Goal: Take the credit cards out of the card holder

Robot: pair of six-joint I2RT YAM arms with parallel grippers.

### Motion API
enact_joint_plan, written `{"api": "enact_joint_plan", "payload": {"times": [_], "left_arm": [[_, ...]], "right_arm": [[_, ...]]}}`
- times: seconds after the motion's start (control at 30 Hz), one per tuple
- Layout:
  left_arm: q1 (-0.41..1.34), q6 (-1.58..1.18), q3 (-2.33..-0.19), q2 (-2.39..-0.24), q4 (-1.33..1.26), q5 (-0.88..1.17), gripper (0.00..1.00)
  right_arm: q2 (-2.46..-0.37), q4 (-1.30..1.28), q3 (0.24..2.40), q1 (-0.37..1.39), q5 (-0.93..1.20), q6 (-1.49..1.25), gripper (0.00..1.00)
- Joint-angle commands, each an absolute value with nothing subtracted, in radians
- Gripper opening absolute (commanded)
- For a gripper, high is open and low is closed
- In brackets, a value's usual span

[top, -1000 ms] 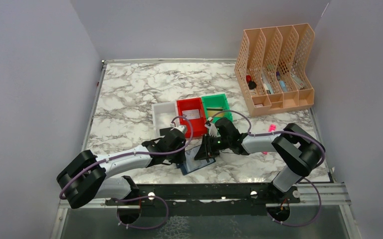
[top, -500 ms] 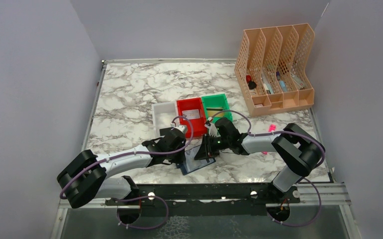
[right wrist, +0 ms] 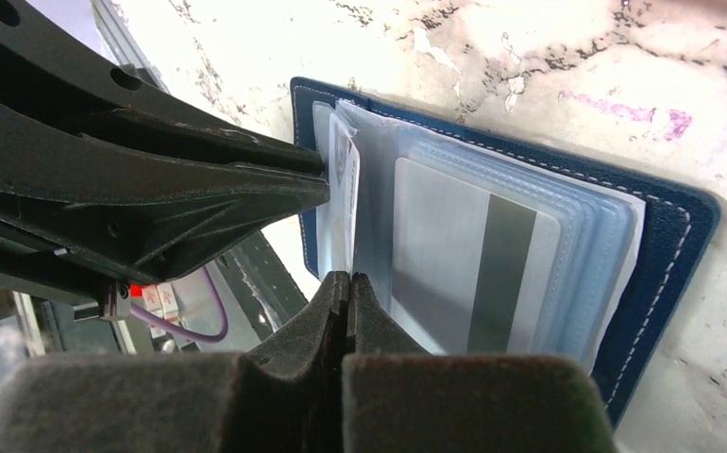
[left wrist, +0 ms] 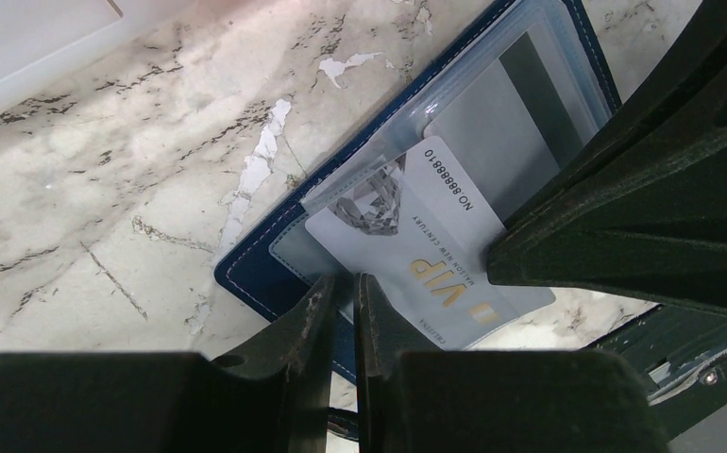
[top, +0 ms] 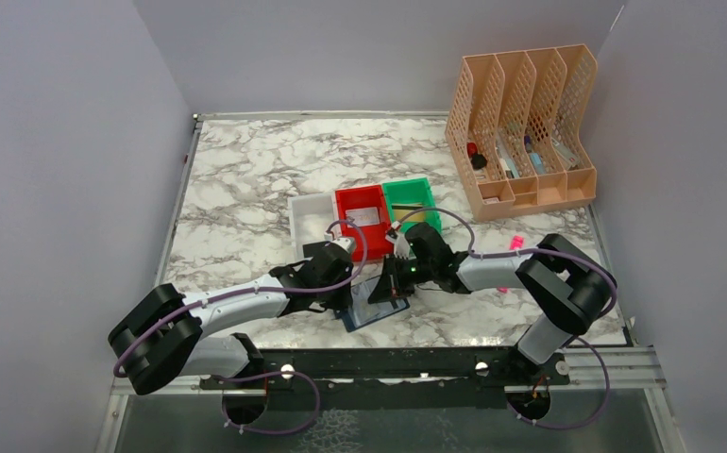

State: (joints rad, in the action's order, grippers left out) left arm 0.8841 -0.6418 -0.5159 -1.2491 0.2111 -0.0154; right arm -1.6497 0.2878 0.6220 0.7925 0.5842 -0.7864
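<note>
Pinched wallet [left wrist: 251, 274] edge w/ L fingers [left wrist: 312, 316], nearly shut; pressed R fingers [right wrist: 327, 311] fully shut by partly-out VIP card [left wrist: 426, 245].

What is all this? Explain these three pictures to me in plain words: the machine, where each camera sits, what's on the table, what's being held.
The machine is two robot arms bolted at the near edge of a marble table. The wide picture comes from a fixed camera above and behind them. The two close-ups come from a camera on each wrist. On the table are an open navy card holder, a white bin, a red bin, a green bin, a peach file organizer and a small pink stick. The left gripper pinches the holder's edge. The right gripper is shut, apparently on a silvery VIP card that sticks partway out of the holder.
</note>
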Motion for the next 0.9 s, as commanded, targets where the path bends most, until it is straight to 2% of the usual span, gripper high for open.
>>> {"api": "enact_joint_plan", "payload": {"times": [0.0,0.23,0.5,0.7,0.87], "left_arm": [[0.89,-0.633,-0.499,-1.264,0.211,-0.019,0.16],[0.89,-0.652,-0.481,-1.206,0.213,-0.052,0.17],[0.891,-0.66,-0.475,-1.145,0.22,-0.084,0.19],[0.89,-0.659,-0.499,-1.068,0.238,-0.135,0.39],[0.89,-0.663,-0.534,-1.007,0.29,-0.223,0.5]], "right_arm": [[-1.627,0.247,0.652,0.804,0.537,-0.755,0.01],[-1.465,0.025,0.676,0.802,0.323,-0.651,0.01],[-1.366,-0.041,0.696,0.802,0.325,-0.603,0.01],[-1.253,0.007,0.678,0.802,0.263,-0.545,0.01],[-1.198,0.074,0.701,0.802,0.235,-0.394,0.01]]}}
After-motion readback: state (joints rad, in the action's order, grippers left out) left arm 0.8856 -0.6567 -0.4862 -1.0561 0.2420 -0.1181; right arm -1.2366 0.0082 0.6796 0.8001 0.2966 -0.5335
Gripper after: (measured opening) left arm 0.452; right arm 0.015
